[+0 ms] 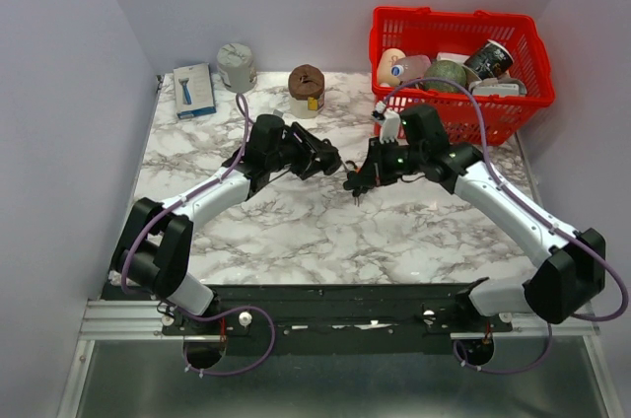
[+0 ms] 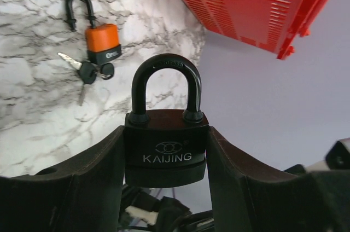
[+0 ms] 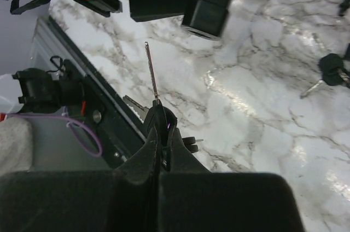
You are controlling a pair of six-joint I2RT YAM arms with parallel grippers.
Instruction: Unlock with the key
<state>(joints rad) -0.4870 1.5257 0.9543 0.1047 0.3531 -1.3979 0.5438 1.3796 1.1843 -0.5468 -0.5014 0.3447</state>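
A black padlock (image 2: 167,128) marked KAIJING, its shackle closed, sits upright between my left gripper's (image 2: 165,158) fingers (image 2: 93,172), which are shut on its body. In the top view the left gripper (image 1: 330,160) holds it above the table's middle. My right gripper (image 3: 164,133) is shut on the black head of a key (image 3: 151,73). The thin blade points at the padlock's underside (image 3: 205,16) and stops a short way from it. A second key (image 3: 134,106) hangs from the same ring. Seen from the top view, the right gripper (image 1: 357,179) is just right of the left one.
An orange padlock (image 2: 103,43) with an open shackle and a bunch of keys (image 2: 90,70) lies on the marble. A red basket (image 1: 458,53) of items stands back right. A blue box (image 1: 193,91), grey can (image 1: 237,66) and brown jar (image 1: 307,90) line the back.
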